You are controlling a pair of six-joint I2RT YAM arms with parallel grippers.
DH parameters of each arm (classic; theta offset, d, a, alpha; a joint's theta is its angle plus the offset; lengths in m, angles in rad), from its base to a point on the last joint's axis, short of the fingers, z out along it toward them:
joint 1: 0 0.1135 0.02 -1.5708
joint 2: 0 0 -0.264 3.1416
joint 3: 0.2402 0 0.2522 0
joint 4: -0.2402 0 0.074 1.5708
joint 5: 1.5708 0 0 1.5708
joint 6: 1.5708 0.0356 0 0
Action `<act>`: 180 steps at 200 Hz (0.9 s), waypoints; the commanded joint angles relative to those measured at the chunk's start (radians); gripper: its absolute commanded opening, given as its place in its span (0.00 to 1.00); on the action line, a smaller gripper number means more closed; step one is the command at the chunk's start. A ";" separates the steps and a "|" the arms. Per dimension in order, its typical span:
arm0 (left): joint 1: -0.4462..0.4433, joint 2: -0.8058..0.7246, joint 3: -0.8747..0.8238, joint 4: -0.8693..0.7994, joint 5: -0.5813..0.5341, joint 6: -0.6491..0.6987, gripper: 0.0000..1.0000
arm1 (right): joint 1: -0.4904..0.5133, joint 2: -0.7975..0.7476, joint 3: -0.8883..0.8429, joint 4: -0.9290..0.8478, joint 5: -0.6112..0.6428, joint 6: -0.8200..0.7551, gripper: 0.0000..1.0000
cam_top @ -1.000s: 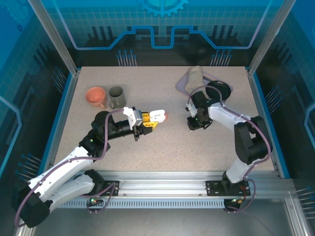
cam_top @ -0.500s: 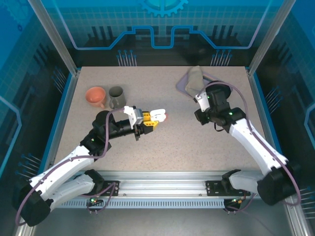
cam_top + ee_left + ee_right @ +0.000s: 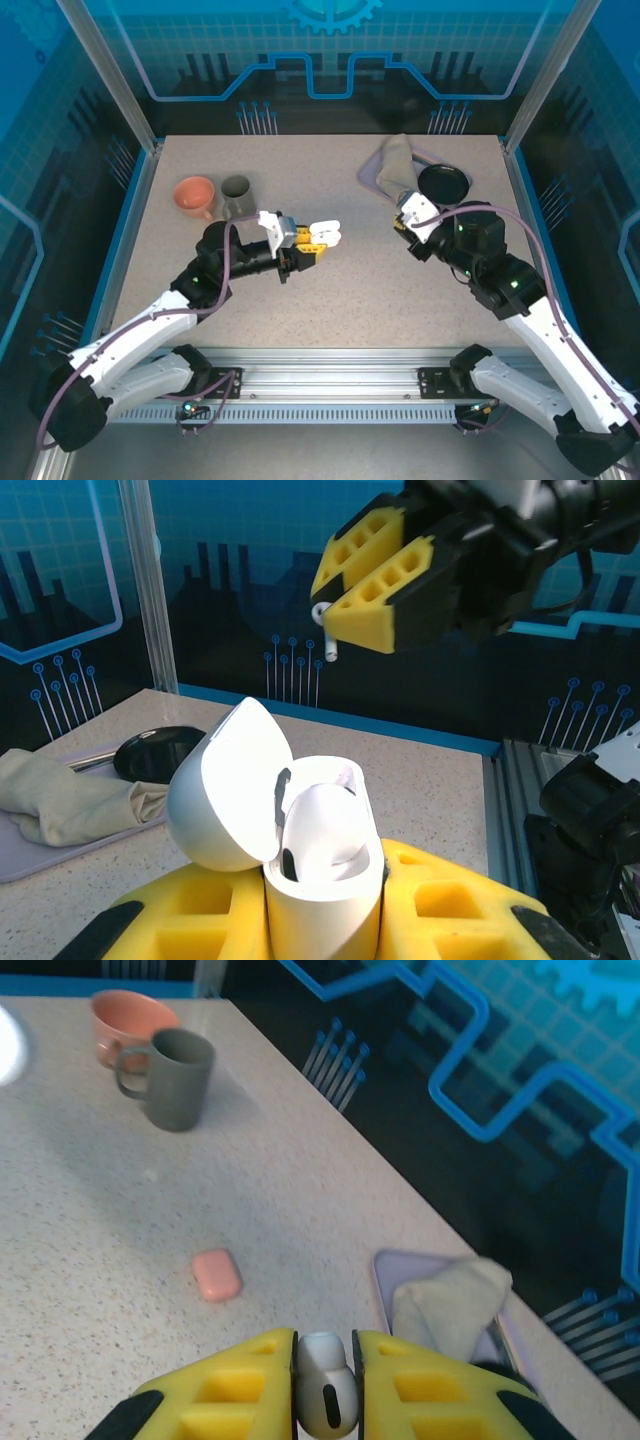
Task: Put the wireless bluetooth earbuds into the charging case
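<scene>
Right end effector (image 3: 325,1338) lifted, pinching white stemmed earbud (image 3: 324,1395); case (image 3: 322,855) open.

This is a robotics lab test cell. A speckled table (image 3: 330,290) is boxed in by aluminium posts (image 3: 105,75). Blue panels (image 3: 420,40) printed with circuit lines and a gear stand beyond the jaws, and a slotted metal rail (image 3: 330,362) behind them carries the arm bases (image 3: 455,380).
</scene>
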 commanded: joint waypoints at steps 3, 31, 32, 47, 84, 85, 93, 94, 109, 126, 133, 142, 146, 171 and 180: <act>-0.009 0.011 0.051 0.036 0.004 -0.035 0.00 | 0.082 -0.001 0.063 0.050 -0.010 -0.097 0.21; -0.012 0.024 0.069 0.024 0.005 -0.046 0.00 | 0.188 0.027 0.107 0.067 0.024 -0.169 0.21; -0.012 0.024 0.069 0.024 0.006 -0.046 0.00 | 0.191 0.029 0.108 0.068 0.025 -0.171 0.21; -0.016 0.026 0.069 0.022 0.005 -0.046 0.00 | 0.242 0.053 0.132 0.072 0.045 -0.217 0.21; -0.019 0.024 0.063 0.027 0.003 -0.043 0.00 | 0.323 0.106 0.160 0.081 0.080 -0.325 0.22; -0.020 0.024 0.062 0.028 0.003 -0.043 0.00 | 0.324 0.107 0.159 0.083 0.080 -0.328 0.22; -0.019 0.024 0.062 0.028 0.004 -0.042 0.00 | 0.333 0.116 0.158 0.087 0.083 -0.345 0.22; -0.019 0.024 0.062 0.028 0.004 -0.041 0.00 | 0.334 0.116 0.159 0.088 0.083 -0.347 0.22; -0.020 0.022 0.059 0.030 0.004 -0.038 0.00 | 0.346 0.130 0.157 0.098 0.082 -0.370 0.22; -0.020 0.021 0.057 0.032 0.005 -0.033 0.00 | 0.357 0.146 0.162 0.098 0.084 -0.394 0.22; -0.020 0.021 0.056 0.031 0.006 -0.032 0.00 | 0.361 0.153 0.166 0.093 0.085 -0.399 0.22; -0.021 0.021 0.053 0.029 0.006 -0.028 0.00 | 0.366 0.159 0.171 0.088 0.085 -0.406 0.22; -0.020 0.021 0.054 0.029 0.005 -0.026 0.00 | 0.368 0.161 0.173 0.086 0.084 -0.409 0.22; -0.021 0.019 0.050 0.032 0.006 -0.020 0.00 | 0.373 0.175 0.175 0.084 0.084 -0.423 0.23; -0.021 0.019 0.049 0.031 0.006 -0.020 0.00 | 0.376 0.179 0.175 0.085 0.086 -0.426 0.23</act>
